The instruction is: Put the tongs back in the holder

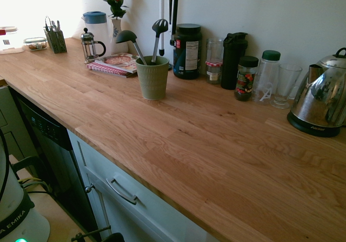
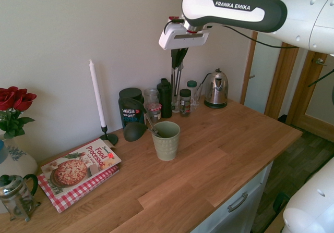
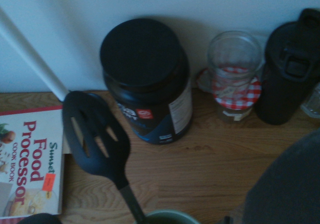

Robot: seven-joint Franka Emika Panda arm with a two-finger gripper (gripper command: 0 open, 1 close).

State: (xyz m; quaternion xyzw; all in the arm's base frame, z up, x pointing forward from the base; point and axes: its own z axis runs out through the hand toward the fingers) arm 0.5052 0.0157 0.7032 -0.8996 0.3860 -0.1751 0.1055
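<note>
While the white arm's gripper (image 2: pixel 180 51) hangs high above the wooden counter (image 2: pixel 219 155), it is clamped shut on the long slim metal tongs (image 2: pixel 176 79), which hang upright beneath it, long axis vertical. Below the hand stands the ribbed sage-green ceramic holder (image 2: pixel 166 140).

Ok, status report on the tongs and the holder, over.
Tool shut on tongs, raised high near the wall. Holder on the counter, not yet reached. Ladle and slotted spoon already stand in it.
</note>
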